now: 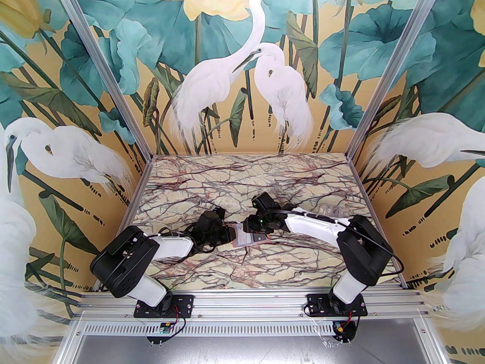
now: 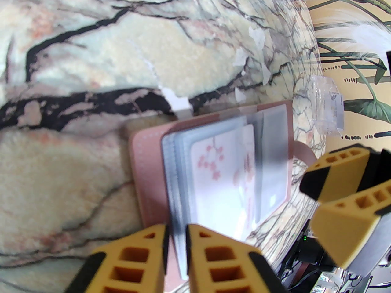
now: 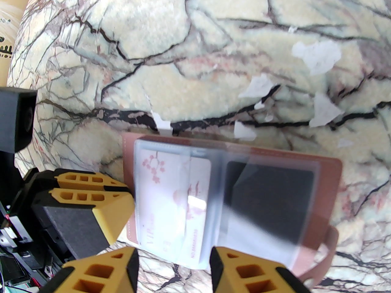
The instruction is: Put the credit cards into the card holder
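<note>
Two claws: left claw is pinched onto the near edge of the clear sleeves. Right claw has its jaws apart, straddling the near edge of the blossom card, and I judge it isn't clamping.
Card holder: card holder lies open, pink cover down, mid-table between the two claws, with its tab poking out on the right claw's side.
Cards: the blossom card sits at the left sleeve (can't tell how far in). A dark card is behind the right sleeve. Spare cards in clear wrap lie well apart, toward the right wall.
Handling: cards are probably light, thin, stiff and slick, and likely to skate on the smooth table. Sleeves are floppy and glossy and will flap or close if let go. The holder is light, so it shifts when pushed.
Where to hold: take a card by its short edge and leave the leading edge free. Keep one sleeve pinned at its rim so the mouth stays open.
In the way: the two claws are crowded at the same edge, nearly touching. Loose sleeve pages overlap the slot.
Other: white patches mark the table beyond the holder, not blocking.
</note>
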